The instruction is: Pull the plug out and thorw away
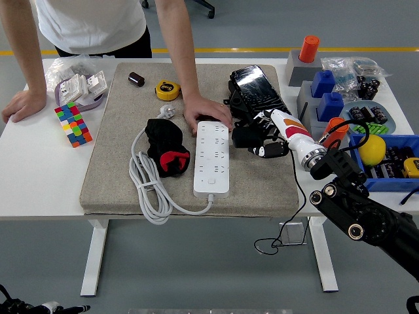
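Note:
A white power strip [213, 157] lies on the grey mat [118, 163], its white cable [147, 190] coiled to its left. My right hand [258, 139] hovers just right of the strip, fingers shut on a black plug [243, 137] that is clear of the sockets. The plug's thin black cord [298, 196] hangs down past the table's front edge. A person's hand [206, 112] presses on the strip's far end. My left arm just shows at the bottom left corner.
A black and red glove [167, 149] lies left of the strip. A black device [258, 95] sits behind my hand. Grey blocks with blue and orange caps [324, 98] and a blue bin [386, 160] stand at the right. The person's other hand [23, 104] rests far left.

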